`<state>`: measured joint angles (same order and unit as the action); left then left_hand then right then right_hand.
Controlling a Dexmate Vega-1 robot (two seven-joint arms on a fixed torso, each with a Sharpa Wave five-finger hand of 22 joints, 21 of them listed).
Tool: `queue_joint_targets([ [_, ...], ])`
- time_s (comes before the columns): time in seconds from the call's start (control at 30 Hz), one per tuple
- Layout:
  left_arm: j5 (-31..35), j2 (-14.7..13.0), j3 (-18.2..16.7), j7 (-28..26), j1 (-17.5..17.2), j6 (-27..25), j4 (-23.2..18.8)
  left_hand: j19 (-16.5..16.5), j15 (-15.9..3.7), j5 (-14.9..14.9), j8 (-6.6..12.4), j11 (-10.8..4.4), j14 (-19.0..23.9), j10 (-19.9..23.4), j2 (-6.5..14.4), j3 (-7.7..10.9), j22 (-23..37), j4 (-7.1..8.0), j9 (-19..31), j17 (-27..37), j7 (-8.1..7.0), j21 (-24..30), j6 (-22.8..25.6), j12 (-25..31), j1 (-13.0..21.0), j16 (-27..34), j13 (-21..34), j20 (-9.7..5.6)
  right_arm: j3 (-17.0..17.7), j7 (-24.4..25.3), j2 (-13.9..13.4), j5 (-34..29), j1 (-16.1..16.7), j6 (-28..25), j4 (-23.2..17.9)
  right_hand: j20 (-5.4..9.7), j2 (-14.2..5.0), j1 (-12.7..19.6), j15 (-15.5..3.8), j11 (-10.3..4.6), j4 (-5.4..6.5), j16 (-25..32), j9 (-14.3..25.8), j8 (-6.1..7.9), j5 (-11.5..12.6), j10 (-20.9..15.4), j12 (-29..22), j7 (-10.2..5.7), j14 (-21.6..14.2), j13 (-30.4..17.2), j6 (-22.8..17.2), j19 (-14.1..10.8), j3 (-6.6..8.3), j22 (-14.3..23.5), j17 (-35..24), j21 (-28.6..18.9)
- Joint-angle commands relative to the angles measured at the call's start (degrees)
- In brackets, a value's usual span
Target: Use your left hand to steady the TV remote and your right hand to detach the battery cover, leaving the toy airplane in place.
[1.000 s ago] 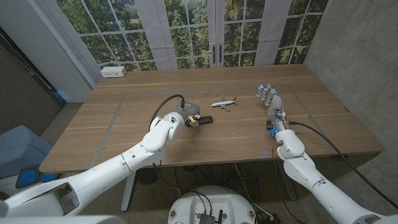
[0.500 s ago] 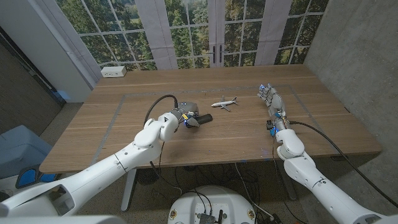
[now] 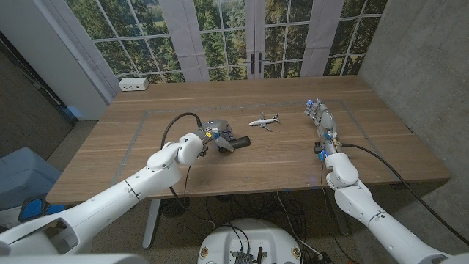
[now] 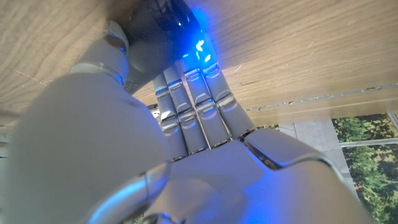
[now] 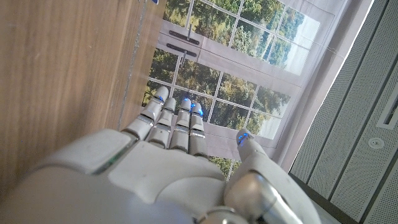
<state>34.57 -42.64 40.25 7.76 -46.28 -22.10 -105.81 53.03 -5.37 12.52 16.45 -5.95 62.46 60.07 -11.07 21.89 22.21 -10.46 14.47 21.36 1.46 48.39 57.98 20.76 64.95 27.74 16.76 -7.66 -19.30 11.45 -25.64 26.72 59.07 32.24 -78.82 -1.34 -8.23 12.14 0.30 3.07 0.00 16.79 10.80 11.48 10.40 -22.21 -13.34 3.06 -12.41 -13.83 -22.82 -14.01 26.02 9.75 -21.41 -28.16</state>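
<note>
Since a second ago your left robot hand (image 3: 218, 136) has turned a little and closed its fingers, almost in place, and the right robot hand (image 3: 320, 117) has stayed put. The left one now sits on the TV remote (image 3: 239, 141), fingers curled over its left end; the black body pokes out to the right of them, long axis running left to right. In the left wrist view the fingers (image 4: 193, 93) wrap a dark shape, so you appear to be holding it. Your right robot hand stands on its edge, fingers straight and together, holding nothing, well apart to the right. The remote lies left and slightly nearer from it, with the toy airplane (image 3: 264, 122) between and farther back.
</note>
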Motion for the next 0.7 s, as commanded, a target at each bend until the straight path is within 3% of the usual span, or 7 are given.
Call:
queue_joint_targets([
  [0.03, -14.44, -1.24, -2.71, -2.86, 1.64, 7.3, -0.44, -0.44, -8.46, 0.46, -0.26, -2.53, 5.65, 2.0, 14.13, 0.05, 0.36, -0.01, -0.01, 0.5, 0.35, 0.75, 0.16, -0.17, 14.09, 0.47, -0.09, -4.83, 0.52, 0.91, 0.07, -0.52, 1.3, 0.75, -0.98, -0.07, -1.37, 0.38, 0.01, 0.16, -0.12, 0.43, 0.07, 0.16, -0.09, -0.58, -0.32, 0.01, -0.15, -0.23, -0.44, -0.41, 0.07, 0.13, -0.12, 0.14],
  [0.37, -22.09, -1.68, -5.36, -3.44, 1.67, 8.36, -1.15, -1.0, -8.44, 0.62, -0.7, -2.36, 5.56, 2.06, 14.03, -0.2, 0.86, 0.11, -0.1, 1.27, 0.47, 2.0, 0.3, -0.31, 14.57, 0.66, 0.11, -4.78, 0.64, 1.06, -0.16, -0.75, 1.65, 0.53, -1.62, 0.07, -1.38, 0.4, -0.15, 0.11, -0.24, 0.44, 0.08, 0.13, -0.09, -0.52, -0.27, 0.05, -0.14, -0.28, -0.44, -0.45, 0.1, 0.14, -0.14, 0.39],
  [0.6, -25.72, -2.3, -5.29, -1.44, 3.26, 8.38, -0.8, -1.37, -8.44, 0.73, -0.99, -2.23, 5.49, 1.98, 13.99, -0.33, 1.13, 0.14, -0.14, 1.71, 0.44, 2.71, 0.3, -0.46, 14.83, 0.74, 0.19, -4.78, 0.75, 2.47, -0.5, -2.2, 2.29, -0.01, -2.53, 0.07, -1.32, 0.65, -0.2, 0.01, -0.56, 0.41, 0.07, 0.11, -0.07, -0.62, -0.29, 0.01, -0.14, -0.32, -0.44, -0.53, 0.24, 0.14, -0.08, 0.59],
  [0.63, -26.16, -2.36, -5.19, -1.12, 3.57, 8.56, -0.57, -1.45, -8.43, 0.75, -1.02, -2.25, 5.47, 2.02, 13.99, -0.35, 1.18, 0.15, -0.15, 1.79, 0.47, 2.82, 0.32, -0.45, 14.87, 0.75, 0.23, -4.78, 0.81, 2.98, -0.47, -2.46, 2.44, -0.26, -2.79, 0.17, -1.35, 1.41, -0.25, -0.17, -1.25, 0.31, 0.06, 0.13, -0.01, -0.57, -0.24, -0.12, -0.15, -0.32, -0.48, -0.62, 0.7, 0.12, 0.11, 0.72],
  [0.7, -27.34, -2.34, -5.17, -0.48, 4.14, 8.96, 0.03, -1.6, -8.43, 0.78, -1.12, -2.25, 5.45, 2.04, 14.0, -0.38, 1.27, 0.17, -0.16, 1.93, 0.43, 3.04, 0.31, -0.45, 14.94, 0.78, 0.31, -4.77, 0.83, 3.49, -0.59, -2.98, 2.66, -0.49, -3.1, 0.23, -1.27, 4.14, -0.34, -0.35, -3.84, -0.02, 0.01, 0.14, 0.24, -0.64, -0.16, -0.2, -0.26, -0.31, -0.45, -0.92, 2.22, 0.08, 0.73, 1.18],
])
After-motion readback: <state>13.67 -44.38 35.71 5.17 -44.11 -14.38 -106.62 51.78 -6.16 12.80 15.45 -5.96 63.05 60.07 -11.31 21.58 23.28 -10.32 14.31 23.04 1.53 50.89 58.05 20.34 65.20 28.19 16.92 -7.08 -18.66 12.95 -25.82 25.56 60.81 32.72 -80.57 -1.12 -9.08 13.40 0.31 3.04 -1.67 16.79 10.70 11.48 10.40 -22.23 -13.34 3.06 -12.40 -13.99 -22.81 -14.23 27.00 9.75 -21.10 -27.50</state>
